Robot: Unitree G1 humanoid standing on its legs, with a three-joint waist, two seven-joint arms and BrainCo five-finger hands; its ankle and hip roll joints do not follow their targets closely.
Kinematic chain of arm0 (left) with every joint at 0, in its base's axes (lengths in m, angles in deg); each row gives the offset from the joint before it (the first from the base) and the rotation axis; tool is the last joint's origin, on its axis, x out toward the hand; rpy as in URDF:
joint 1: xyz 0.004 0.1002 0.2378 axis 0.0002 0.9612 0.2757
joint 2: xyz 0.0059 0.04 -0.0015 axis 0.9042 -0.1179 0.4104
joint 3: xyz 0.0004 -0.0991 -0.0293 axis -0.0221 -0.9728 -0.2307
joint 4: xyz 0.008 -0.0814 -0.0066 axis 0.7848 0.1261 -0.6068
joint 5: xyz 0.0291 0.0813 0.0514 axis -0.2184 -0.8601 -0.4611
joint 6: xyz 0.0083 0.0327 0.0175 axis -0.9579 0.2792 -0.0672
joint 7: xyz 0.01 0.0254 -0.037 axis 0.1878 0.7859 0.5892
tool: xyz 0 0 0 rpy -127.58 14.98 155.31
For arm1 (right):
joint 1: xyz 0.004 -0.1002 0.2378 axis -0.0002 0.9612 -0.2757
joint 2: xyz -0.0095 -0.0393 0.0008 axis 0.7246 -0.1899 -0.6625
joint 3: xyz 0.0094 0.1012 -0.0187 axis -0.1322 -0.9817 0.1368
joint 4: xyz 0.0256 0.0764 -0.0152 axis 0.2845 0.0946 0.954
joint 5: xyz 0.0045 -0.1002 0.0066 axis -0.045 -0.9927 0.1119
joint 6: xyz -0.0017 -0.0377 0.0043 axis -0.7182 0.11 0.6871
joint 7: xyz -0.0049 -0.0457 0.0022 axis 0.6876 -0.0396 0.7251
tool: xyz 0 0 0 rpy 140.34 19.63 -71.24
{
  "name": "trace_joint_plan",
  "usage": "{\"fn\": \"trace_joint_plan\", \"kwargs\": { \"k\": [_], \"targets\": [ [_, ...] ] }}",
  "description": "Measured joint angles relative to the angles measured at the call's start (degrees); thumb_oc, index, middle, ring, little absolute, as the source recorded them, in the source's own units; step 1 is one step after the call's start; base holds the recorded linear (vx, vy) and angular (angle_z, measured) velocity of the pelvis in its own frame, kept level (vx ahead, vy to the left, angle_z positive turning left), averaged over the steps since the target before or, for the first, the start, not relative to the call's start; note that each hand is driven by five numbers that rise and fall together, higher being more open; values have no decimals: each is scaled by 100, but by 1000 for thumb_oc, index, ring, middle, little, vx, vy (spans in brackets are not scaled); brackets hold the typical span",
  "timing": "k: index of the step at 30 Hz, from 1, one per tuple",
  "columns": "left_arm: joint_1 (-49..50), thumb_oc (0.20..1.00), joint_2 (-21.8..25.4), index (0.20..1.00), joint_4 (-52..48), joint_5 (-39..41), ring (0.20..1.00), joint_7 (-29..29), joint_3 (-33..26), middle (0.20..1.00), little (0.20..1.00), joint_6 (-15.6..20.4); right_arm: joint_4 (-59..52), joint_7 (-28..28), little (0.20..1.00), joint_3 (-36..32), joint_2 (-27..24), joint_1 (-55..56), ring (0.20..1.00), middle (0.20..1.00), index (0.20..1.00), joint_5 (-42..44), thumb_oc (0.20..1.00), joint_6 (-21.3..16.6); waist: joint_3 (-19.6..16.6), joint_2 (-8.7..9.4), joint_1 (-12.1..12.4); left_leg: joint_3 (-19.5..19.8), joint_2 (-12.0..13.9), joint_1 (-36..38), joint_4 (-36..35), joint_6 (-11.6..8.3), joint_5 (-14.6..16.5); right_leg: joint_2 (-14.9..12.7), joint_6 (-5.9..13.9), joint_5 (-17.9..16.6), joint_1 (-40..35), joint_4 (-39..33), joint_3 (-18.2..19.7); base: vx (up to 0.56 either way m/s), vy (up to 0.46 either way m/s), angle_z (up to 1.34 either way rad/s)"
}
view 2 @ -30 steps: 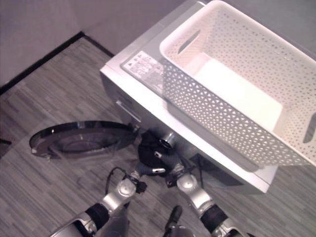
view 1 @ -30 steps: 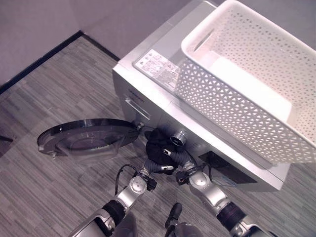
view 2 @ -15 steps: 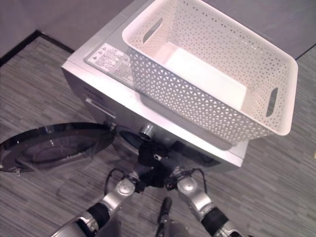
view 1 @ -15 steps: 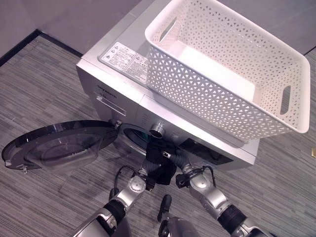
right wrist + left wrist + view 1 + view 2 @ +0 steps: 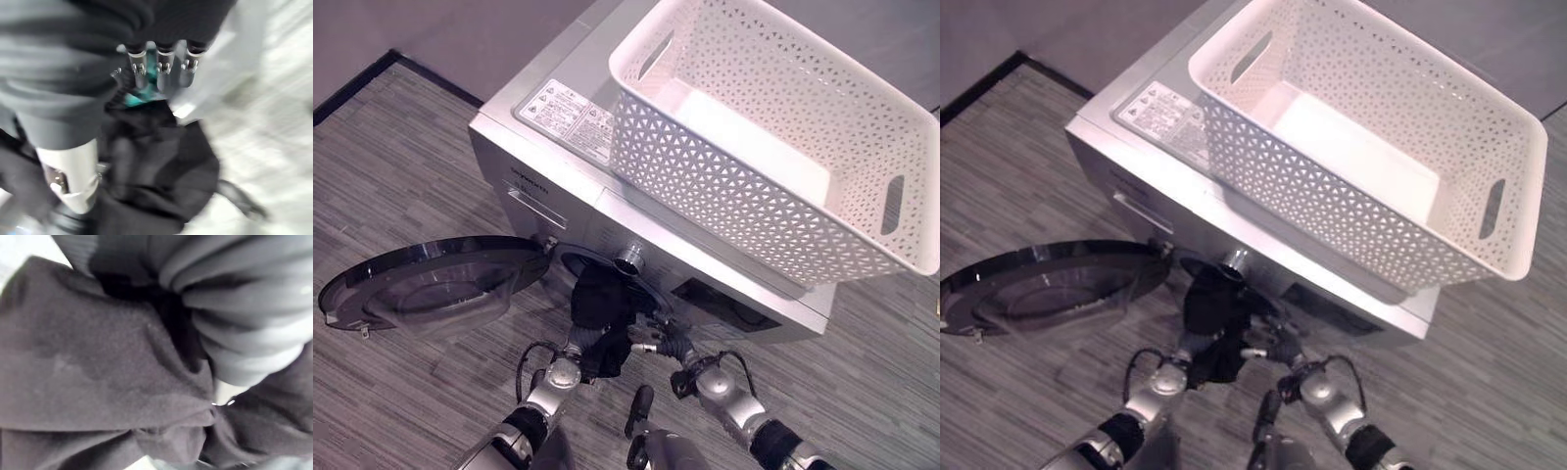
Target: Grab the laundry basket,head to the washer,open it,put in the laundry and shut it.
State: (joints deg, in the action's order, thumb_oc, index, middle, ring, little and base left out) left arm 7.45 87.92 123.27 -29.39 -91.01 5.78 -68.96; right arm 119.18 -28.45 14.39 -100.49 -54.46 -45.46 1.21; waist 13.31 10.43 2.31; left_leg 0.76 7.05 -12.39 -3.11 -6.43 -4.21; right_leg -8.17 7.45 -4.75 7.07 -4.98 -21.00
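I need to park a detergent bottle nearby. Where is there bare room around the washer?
The washer top has a bare strip by its left edge, around the label beside the basket. The floor left of the open door is bare too. It is crowded at the opening, where both robot hands meet the dark laundry.

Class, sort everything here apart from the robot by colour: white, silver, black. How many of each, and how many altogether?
White: 1, the basket
Silver: 1, the washer
Black: 2, the washer door and the cloth
Total: 4
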Motion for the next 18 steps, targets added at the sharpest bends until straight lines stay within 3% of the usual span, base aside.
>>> {"fn": "trace_joint_plan", "kwargs": {
  "k": [4,5,7,10,13,18],
  "targets": [
    [-1,200,7,200,140,1,200,-2,-65,200,200,2,546,-87,1000,87,147,168,1000,1000,1000,-111,1000,-22,45,-66,5,7,1,-84,7,-4,-3,1,-2,0,78,1,-5,0,0,0],
    [0,200,9,200,142,2,200,-4,-116,200,200,2,1379,-64,1000,-36,405,187,1000,1000,1000,-341,1000,-61,72,-90,5,8,7,-108,0,-8,-5,7,-3,-1,101,1,-8,0,0,0],
    [-18,200,3,200,144,2,200,-7,-136,200,200,7,1661,-34,1000,-61,420,317,1000,1000,1000,-445,1000,31,102,-132,7,15,3,-124,-5,-9,-5,4,1,3,111,1,-15,0,0,0],
    [-83,200,0,200,164,127,200,-9,-183,200,200,79,2366,-48,1000,-636,589,556,1000,1000,1000,-392,1000,-139,201,-157,-40,12,12,-173,7,-9,-5,12,2,10,156,1,-10,-20,-9,-1],
    [-193,200,-43,200,220,148,200,1,-156,200,200,136,2746,33,1000,-789,629,368,1000,1000,1000,-502,1000,-159,277,-175,-42,30,24,-214,14,-27,-17,26,1,9,185,1,-21,-35,0,5],
    [-590,200,-244,200,223,328,200,2,121,200,200,180,3294,183,1000,-1043,605,-59,1000,1000,1000,-898,1000,-115,509,-350,-30,251,-2,-622,119,-38,-79,24,-18,-4,410,25,-247,-65,2,21]
  ]
}}
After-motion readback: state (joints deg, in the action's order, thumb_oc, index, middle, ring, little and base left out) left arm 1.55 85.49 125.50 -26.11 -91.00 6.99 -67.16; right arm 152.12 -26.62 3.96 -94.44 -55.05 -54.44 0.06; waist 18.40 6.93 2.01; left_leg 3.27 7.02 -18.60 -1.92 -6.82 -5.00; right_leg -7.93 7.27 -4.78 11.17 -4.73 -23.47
